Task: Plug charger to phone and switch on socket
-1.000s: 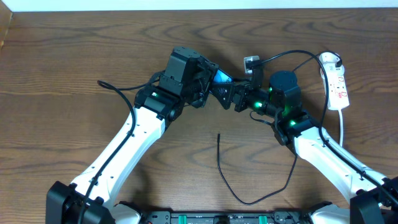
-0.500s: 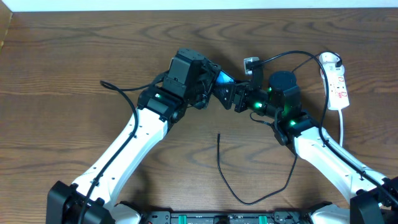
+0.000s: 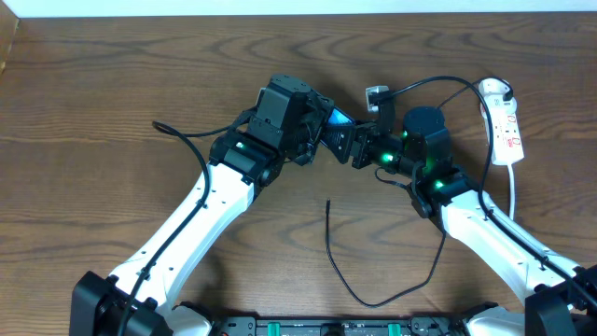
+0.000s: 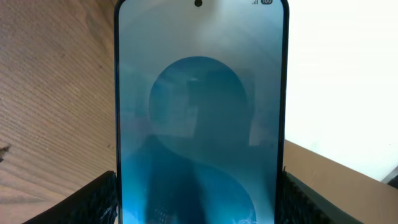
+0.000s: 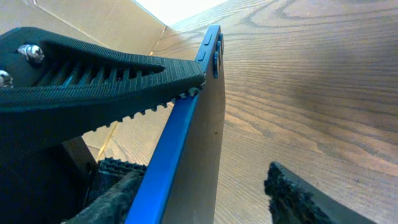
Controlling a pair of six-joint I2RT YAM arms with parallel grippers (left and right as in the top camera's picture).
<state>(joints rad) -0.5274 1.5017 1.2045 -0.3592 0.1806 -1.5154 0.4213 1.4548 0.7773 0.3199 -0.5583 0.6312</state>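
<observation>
The table (image 3: 112, 84) is carrying everything but the phone. The socket (image 3: 506, 126) is lying near its far right side, long axis running front to back, well apart from both arms. The phone (image 4: 199, 112) is hanging above the table's middle, between the two arms. The left fingers (image 4: 87, 202) are clamping its side edges, with the screen facing that wrist and the punch-hole end pointing away, toward the right arm. The screen is glowing pale blue with a darker oval. The right fingers (image 5: 93, 74) are standing partly open astride that far end: one is close to one side of the phone, the other is sitting apart from the opposite side. The charger (image 3: 327, 229) is lying loose on the table in front of both arms, well apart from the phone, its tip pointing toward it. The right arm is looking nearer its loop.
</observation>
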